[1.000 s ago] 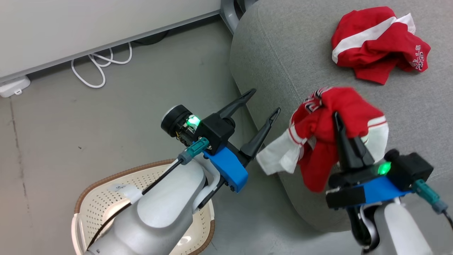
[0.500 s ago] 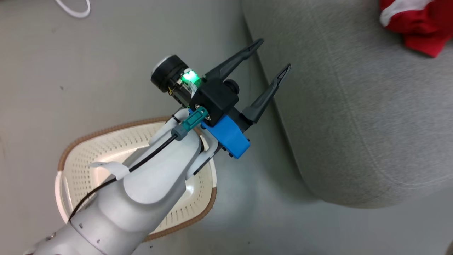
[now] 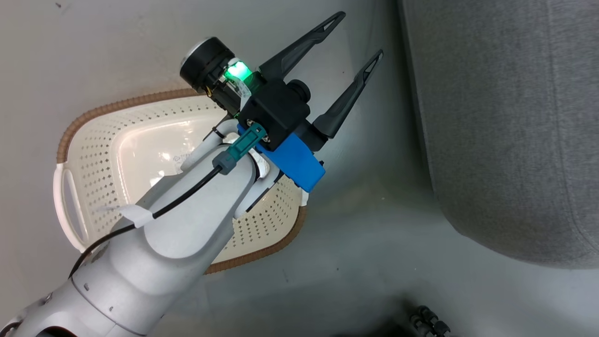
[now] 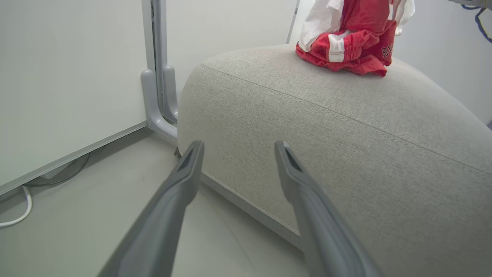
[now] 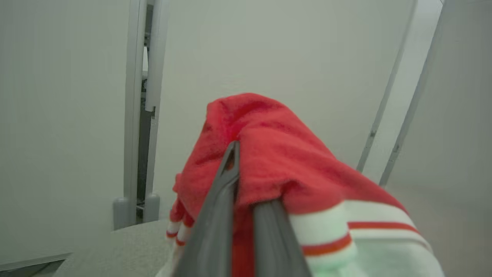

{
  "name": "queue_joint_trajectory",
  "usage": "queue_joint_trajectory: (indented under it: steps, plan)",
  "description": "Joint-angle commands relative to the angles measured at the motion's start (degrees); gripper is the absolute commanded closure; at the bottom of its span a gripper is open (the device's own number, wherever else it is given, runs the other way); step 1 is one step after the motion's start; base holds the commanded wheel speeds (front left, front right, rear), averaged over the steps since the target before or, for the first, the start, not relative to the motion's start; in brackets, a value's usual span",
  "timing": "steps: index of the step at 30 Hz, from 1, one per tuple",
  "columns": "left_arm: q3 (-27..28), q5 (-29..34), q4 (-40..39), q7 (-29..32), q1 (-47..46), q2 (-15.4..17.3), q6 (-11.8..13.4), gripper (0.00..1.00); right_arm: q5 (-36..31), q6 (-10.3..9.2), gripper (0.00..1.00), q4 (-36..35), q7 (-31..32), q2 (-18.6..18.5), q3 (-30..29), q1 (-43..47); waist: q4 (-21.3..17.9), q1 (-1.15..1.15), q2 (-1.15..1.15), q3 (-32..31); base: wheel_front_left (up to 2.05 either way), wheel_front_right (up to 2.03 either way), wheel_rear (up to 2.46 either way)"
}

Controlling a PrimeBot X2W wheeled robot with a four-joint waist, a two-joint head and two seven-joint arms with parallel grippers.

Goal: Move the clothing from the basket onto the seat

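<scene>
One red garment (image 5: 284,154) pinched between right jaws; second garment (image 4: 357,65) on seat (image 4: 346,154).

The basket (image 3: 93,126) sits on the floor (image 3: 374,243), left of the seat (image 3: 505,140). My left fingers (image 3: 348,96) hang over the floor between them. Clothing (image 4: 357,63) lies on the seat; a garment (image 5: 292,169) drapes over my right fingers (image 5: 219,200).

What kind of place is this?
Probably an indoor room, perhaps a lounge corner or test lab: a grey fabric sofa, a laundry basket on a smooth floor, and plain white wall panels.
</scene>
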Motion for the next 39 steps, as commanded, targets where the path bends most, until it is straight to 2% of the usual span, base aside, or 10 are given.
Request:
queue_joint_trajectory:
  steps: [1, 8, 14, 15, 16, 28, 39]
  plan:
    - [0.1, 0.4, -0.3, -0.1, -1.0, 0.2, 0.2, 0.00, 0.5, 0.02, 1.00, 1.6, -0.1, 0.7, 0.2, 0.3, 0.4, -0.01, 0.00, 1.4, 0.00, 0.00, 0.00]
    - [-1.6, 0.2, -0.2, -0.3, -1.6, -0.9, -0.3, 0.00, 1.0, 0.02, 1.00, 10.8, -0.1, 5.0, -1.4, 4.2, 1.8, -0.01, 0.00, 1.2, 0.00, 0.00, 0.00]
    - [-1.8, -0.2, 0.7, -1.0, -0.7, -1.2, -0.1, 0.00, 0.4, 0.02, 0.99, 10.1, -0.1, 7.7, -1.5, 8.1, 1.4, -0.01, 0.00, -0.9, 0.00, 0.00, 0.00]
    - [-1.8, -0.3, 1.0, -1.2, -0.4, -1.1, -0.1, 0.00, 0.4, 0.02, 0.39, 9.5, -0.1, 8.0, -1.5, 8.7, 1.3, -0.01, 0.00, -1.5, 0.00, 0.00, 0.00]
    - [-1.9, -0.4, 1.3, -1.3, -0.1, -1.2, 0.0, 0.00, 0.5, 0.02, 0.00, 8.9, -0.1, 8.7, -1.8, 9.4, 1.2, -0.01, 0.00, -2.2, 0.00, 0.00, 0.00]
    - [0.9, -2.7, 3.6, -3.0, 6.7, -2.8, 1.1, 0.00, -2.7, 0.02, 0.00, 0.6, -0.1, 14.0, 1.0, 27.2, 1.5, -0.01, 0.00, -15.2, 0.00, 0.00, 0.00]
    - [14.4, -1.8, -1.3, -3.1, 19.3, -1.9, 3.8, 0.00, -3.4, 0.03, 0.00, -11.0, 0.0, 18.9, 11.1, 37.6, 5.1, -0.01, 0.00, -26.3, 0.00, 0.00, 0.00]
